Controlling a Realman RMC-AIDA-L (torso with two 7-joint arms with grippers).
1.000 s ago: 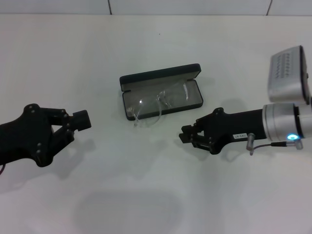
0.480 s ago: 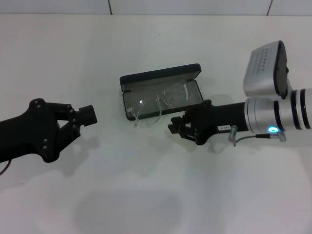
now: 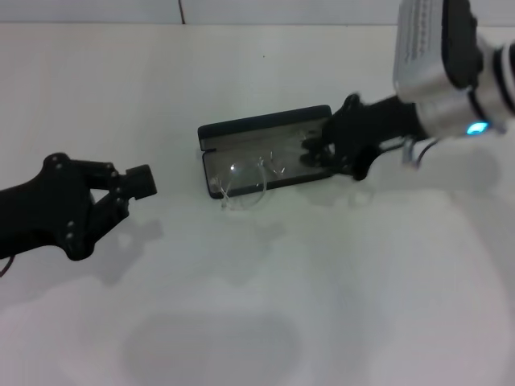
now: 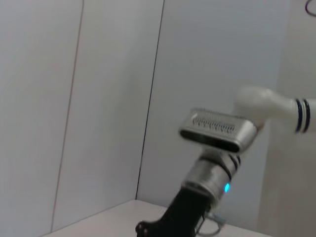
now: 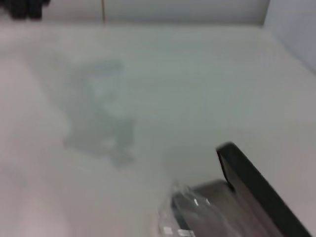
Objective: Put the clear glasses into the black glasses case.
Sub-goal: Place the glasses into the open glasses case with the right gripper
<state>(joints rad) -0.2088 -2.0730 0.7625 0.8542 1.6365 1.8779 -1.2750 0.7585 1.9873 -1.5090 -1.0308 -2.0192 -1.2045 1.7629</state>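
The black glasses case [image 3: 265,129] lies open at the table's centre, its lid raised at the back and grey lining showing. The clear glasses [image 3: 245,178] rest partly inside it, with one lens hanging over the front left rim. My right gripper [image 3: 312,153] reaches in from the right and sits over the case's right end, right by the glasses' arm. Well to the left of the case, my left gripper [image 3: 138,181] hovers shut and holds nothing. The right wrist view shows the case edge [image 5: 252,190] and part of the glasses [image 5: 180,210].
The white table [image 3: 257,305] stretches all around the case. A wall rises behind it. The left wrist view looks across at my right arm [image 4: 210,185] and its grey camera housing [image 4: 217,131].
My right gripper has swung from the front right of the case up and back to its right end. The left gripper has edged slightly. The glasses and case stay put.
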